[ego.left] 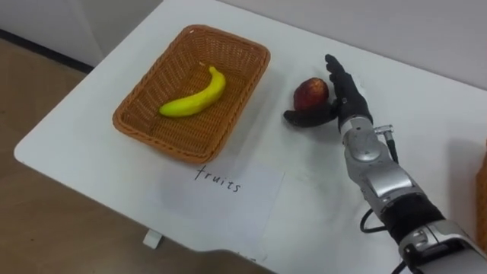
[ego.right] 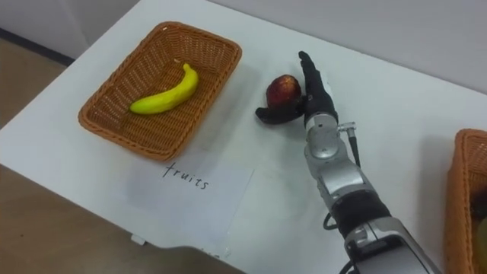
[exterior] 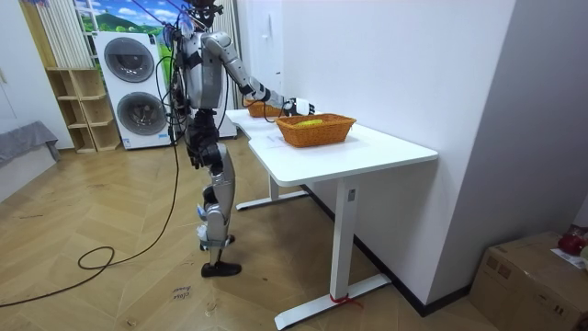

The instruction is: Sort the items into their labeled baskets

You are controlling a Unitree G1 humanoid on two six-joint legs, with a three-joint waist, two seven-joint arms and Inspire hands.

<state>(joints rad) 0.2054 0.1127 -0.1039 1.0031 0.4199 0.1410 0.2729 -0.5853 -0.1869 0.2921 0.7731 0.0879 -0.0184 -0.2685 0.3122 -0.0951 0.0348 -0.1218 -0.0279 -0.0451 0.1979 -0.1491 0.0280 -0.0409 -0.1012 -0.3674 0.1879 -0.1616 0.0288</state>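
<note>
A red apple (ego.left: 310, 93) rests on the white table (ego.left: 91, 144), just right of the wicker fruit basket (ego.left: 245, 70). My right hand (ego.left: 344, 95) is open against the apple: straight fingers stand along its right side and the thumb lies under its near edge. A yellow banana (ego.left: 195, 96) lies inside the basket. In the room view I stand at the table's side with the right arm stretched over it toward the basket (exterior: 315, 130).
A paper sheet (ego.left: 217, 194) marked as the fruit label lies near the front edge, below the basket. The rim of a second wicker basket (ego.right: 464, 199) shows at the far right. Bare tabletop lies around the apple.
</note>
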